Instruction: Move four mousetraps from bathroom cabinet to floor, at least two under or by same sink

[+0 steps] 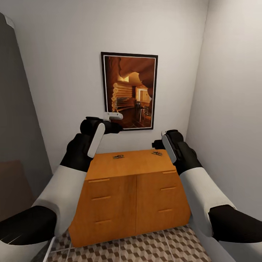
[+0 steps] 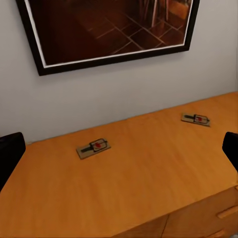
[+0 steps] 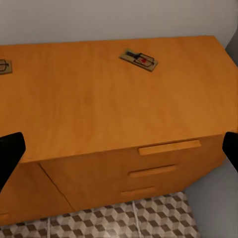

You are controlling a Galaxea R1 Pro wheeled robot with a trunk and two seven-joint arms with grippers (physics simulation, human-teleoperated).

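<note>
Approaching the cabinet (image 1: 131,189) is the step in hand, and no mousetrap is yet gripped. Two mousetraps lie flat on the cabinet top, near the back wall below a framed picture (image 1: 129,91): the left mousetrap (image 1: 118,157) toward the middle of the top, the right mousetrap (image 1: 157,153) toward the right-hand end, well apart from each other. No other mousetraps can be seen on the top.

Both arms are raised in front of the cabinet. The left gripper (image 1: 115,116) is held high, short of the cabinet on its front side; the right gripper (image 1: 160,143) is also held up in front of the cabinet. In each wrist view the two dark fingertips sit at opposite edges of the frame with the wooden top between them, so both grippers are spread wide and hold nothing.

From the left wrist camera the left mousetrap (image 2: 93,148) lies ahead between the fingers, nearer the one at the frame's left, and the right mousetrap (image 2: 195,119) lies farther along the top. From the right wrist camera the right mousetrap (image 3: 139,60) lies ahead, offset from the midline between the fingers.

To execute the pick well:
- Centre the trap between the fingers before descending.
- Because the trap is thin and flat, lower the fingertips almost to the wood and close across the narrow sides of the plate.
- Keep clear of the metal bar and the red mark.
- Lift straight up before turning toward the bathroom floor (image 1: 153,249).
</note>
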